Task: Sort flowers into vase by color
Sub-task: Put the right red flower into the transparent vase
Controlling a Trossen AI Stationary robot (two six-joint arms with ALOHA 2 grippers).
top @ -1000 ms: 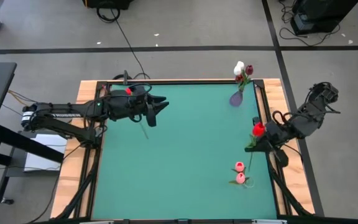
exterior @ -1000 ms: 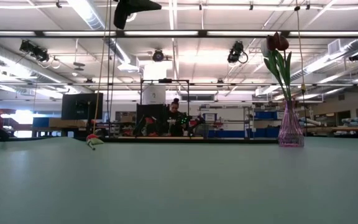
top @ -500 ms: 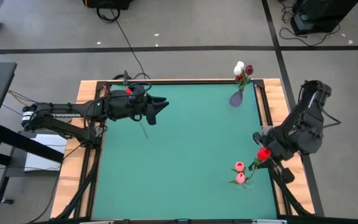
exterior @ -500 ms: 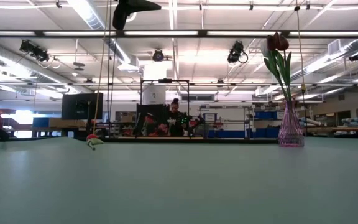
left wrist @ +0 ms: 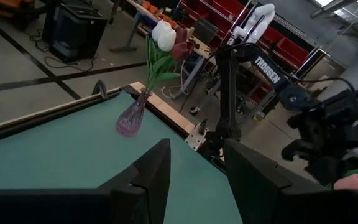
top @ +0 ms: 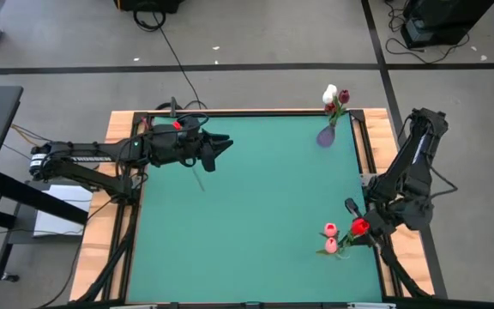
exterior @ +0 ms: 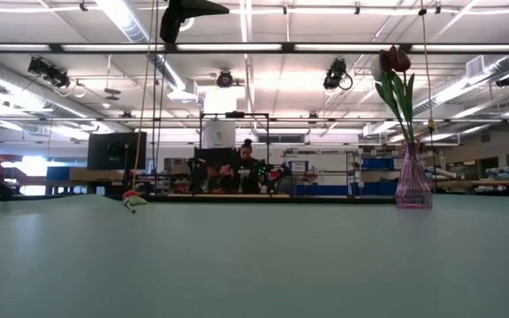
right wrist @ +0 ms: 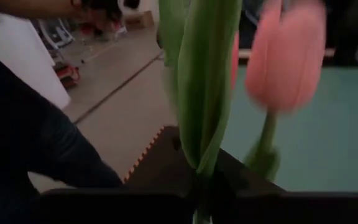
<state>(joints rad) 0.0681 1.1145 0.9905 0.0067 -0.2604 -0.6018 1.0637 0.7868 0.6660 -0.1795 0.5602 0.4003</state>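
Down at the lower right of the high view, the right gripper point(top: 356, 230) is clamped on a red tulip point(top: 359, 227), whose green stem point(right wrist: 204, 93) runs up between the fingers in the right wrist view. Just to its left, two pink tulips point(top: 330, 238) stand in a clear vase on the green table point(top: 256, 206), near the right edge; one pink bud point(right wrist: 283, 55) shows blurred close beside the held stem.

At the upper right corner of the table stands a purple vase point(top: 325, 136) holding a white tulip point(top: 329, 93) and a dark red tulip point(top: 343, 96). The low view shows that vase point(exterior: 413, 181) upright at the right of the frame.

At the upper left of the table, the left gripper point(top: 221, 144) hangs over the mat, its fingers point(left wrist: 148, 180) parted with nothing between them. A small red item point(exterior: 131, 199) lies far off on the table at the left of the low view; what it is cannot be told.

A person point(exterior: 246, 168) sits in the room beyond the table.
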